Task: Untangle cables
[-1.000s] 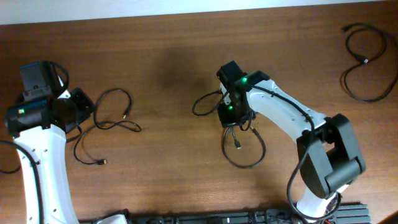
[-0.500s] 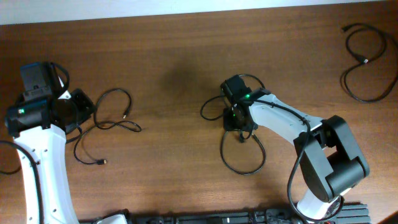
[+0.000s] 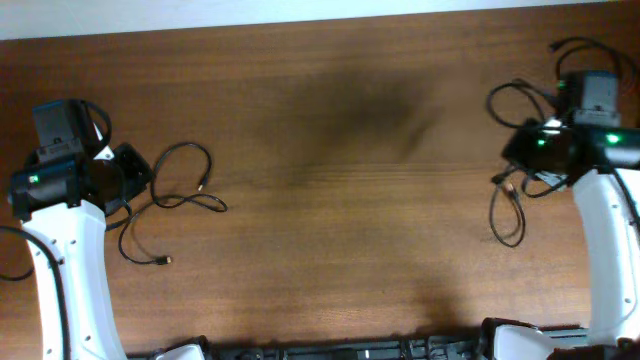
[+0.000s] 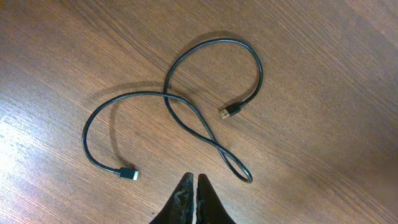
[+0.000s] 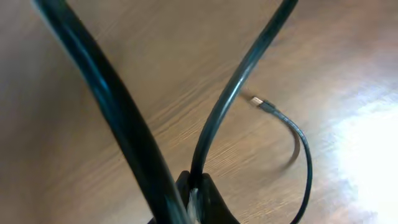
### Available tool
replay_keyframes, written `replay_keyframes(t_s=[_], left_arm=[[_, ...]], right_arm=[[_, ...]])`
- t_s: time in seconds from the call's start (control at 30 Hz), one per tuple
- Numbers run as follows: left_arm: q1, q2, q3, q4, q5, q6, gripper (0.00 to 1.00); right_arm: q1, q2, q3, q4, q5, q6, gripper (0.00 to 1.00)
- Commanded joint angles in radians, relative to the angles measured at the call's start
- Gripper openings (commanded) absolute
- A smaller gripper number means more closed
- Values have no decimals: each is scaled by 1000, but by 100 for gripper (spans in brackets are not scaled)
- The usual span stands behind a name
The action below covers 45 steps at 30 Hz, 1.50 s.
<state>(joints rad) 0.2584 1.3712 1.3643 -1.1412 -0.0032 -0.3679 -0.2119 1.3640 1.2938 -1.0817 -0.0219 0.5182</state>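
Black thin cable (image 5: 221,112), pinched in our right claw (image 5: 194,186), loops out at the brown wooden worktop's (image 3: 320,240) right side; our left claw (image 4: 196,182), pressed together and empty, hovers near a second looped cable (image 4: 166,94).

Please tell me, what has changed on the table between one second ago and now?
The right gripper, shut on a held cable, has swung from the middle of the table to its right side and has carried that cable along. The middle is now bare. Unchanged: the left gripper, shut and empty, and the looped cable lying near it.
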Motion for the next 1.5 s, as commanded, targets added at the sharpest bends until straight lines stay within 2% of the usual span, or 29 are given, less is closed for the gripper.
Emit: replay_keyframes(t_s=[0.0,0.37,0.6,0.73,0.83,0.97,1.07,1.3,1.33,1.37,1.4,1.43,1.47], left_arm=[[5,2,9,-2,7,-13,4],[5,2,9,-2,7,-13,4],[5,2,9,5,7,-13,3],[5,2,9,4,6,-13,3],[5,2,9,3,7,-13,4],[5,2,9,3,7,-13,7],[5,2,9,6,6,-13,8],[5,2,9,11,6,-13,10],[5,2,9,13,6,-13,10],[5,2,9,18,7,-13,10],[5,2,9,26,7,-13,10],[5,2,9,26,7,-13,10],[5,2,9,25,7,-13,9]], right_arm=[[-27,-4,7,20,17,33,4],[-41,-40,9,19,80,29,4],[-237,-309,21,-31,91,2,4],[-325,-331,21,-37,160,-13,4],[-411,-274,21,-25,271,-6,4],[-574,-116,21,87,293,14,4],[-655,88,21,202,293,14,4],[-669,491,21,266,235,14,4],[-669,526,21,260,228,14,7],[-669,541,21,260,199,14,42],[-669,537,21,264,182,14,62],[-669,536,21,267,182,14,68],[-673,528,24,267,170,14,82]])
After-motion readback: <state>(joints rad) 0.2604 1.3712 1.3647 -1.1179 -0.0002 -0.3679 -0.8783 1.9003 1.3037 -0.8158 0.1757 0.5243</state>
